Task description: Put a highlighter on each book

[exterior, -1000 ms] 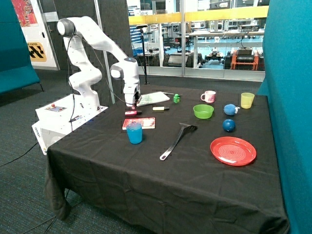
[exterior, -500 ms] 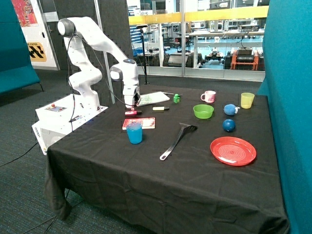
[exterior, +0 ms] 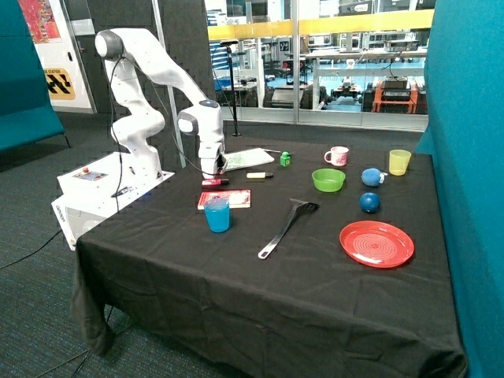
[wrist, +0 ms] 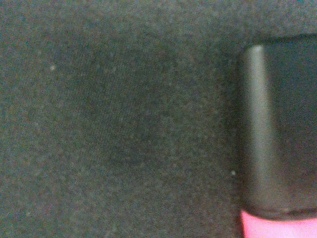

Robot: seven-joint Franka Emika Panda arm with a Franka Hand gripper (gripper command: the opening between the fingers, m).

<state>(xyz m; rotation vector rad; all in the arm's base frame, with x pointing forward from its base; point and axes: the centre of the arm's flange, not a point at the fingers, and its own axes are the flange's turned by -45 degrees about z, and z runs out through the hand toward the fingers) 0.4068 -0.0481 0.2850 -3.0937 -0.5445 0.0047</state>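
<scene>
A pink highlighter (exterior: 214, 182) with a black cap lies on the black cloth between the white book (exterior: 246, 159) and the red book (exterior: 228, 198). My gripper (exterior: 210, 168) hangs just above it, near the white book's corner. The wrist view shows the highlighter's black cap (wrist: 280, 129) and a strip of its pink body (wrist: 277, 225) very close, lying on the cloth. A yellow highlighter (exterior: 260, 175) with a black cap lies on the cloth beside the white book. Neither book has a highlighter on it.
A blue cup (exterior: 217, 214) stands in front of the red book. A black spatula (exterior: 285, 228), a green bowl (exterior: 328, 179), a green block (exterior: 285, 159), a pink mug (exterior: 337, 156), two blue balls (exterior: 369, 202), a yellow cup (exterior: 399, 161) and a red plate (exterior: 376, 243) are spread over the table.
The wrist and gripper have moved slightly down above the pink highlighter. The highlighters and books have not moved.
</scene>
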